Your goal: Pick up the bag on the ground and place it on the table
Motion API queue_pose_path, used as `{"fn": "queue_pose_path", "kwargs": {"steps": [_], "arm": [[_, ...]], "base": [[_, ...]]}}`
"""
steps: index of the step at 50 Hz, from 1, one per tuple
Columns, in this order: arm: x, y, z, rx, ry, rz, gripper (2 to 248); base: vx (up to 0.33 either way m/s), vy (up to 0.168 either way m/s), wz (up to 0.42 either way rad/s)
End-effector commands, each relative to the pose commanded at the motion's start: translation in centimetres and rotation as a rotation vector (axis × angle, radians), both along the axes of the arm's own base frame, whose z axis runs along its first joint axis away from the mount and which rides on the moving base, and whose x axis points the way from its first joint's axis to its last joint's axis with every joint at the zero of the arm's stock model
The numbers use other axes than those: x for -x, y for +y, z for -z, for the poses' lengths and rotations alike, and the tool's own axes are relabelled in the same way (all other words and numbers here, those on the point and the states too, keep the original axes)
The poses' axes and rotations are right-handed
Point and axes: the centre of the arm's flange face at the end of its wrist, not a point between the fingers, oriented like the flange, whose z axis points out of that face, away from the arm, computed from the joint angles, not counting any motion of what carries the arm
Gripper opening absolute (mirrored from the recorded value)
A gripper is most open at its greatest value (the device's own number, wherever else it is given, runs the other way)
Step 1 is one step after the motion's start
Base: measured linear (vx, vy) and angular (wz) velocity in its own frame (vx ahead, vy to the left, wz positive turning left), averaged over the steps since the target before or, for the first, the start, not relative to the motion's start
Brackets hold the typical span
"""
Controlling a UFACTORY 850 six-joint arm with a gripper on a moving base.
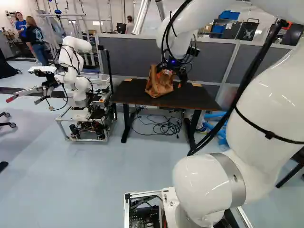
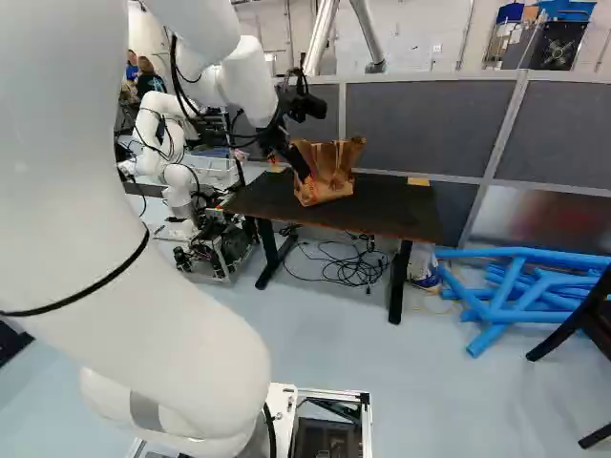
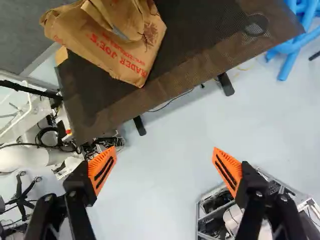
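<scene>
In the left base view the gripper (image 1: 179,78) is at the right side of the brown paper bag (image 1: 159,82), above the black table (image 1: 190,99). The right base view shows the bag (image 2: 327,172) standing on the tabletop, its top crumpled. Seen from the wrist, the gripper (image 3: 165,170) has its orange-padded fingers wide apart with nothing between them. The bag (image 3: 107,42) rests on the table ahead of the fingers, touched by neither.
Another robot (image 1: 78,85) stands left of the table. Black cables (image 1: 164,126) lie on the floor beneath the table. Blue tubes (image 2: 525,291) are piled to its right, near a dark chair (image 2: 592,329). Grey partitions (image 2: 420,124) stand behind.
</scene>
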Motion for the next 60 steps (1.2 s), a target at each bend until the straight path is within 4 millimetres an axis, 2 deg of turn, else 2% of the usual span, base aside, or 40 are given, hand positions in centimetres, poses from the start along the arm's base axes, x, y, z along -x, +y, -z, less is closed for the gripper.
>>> {"fn": "queue_pose_path", "kwargs": {"steps": [25,60], "arm": [[2.8,0.4,5.8,0.062,-0.153,-0.148,247],[8.9,0.7,13.5,0.207,-0.385,-0.318,247]], "base": [[0.000,0.000,0.000],[0.000,0.000,0.000]]}}
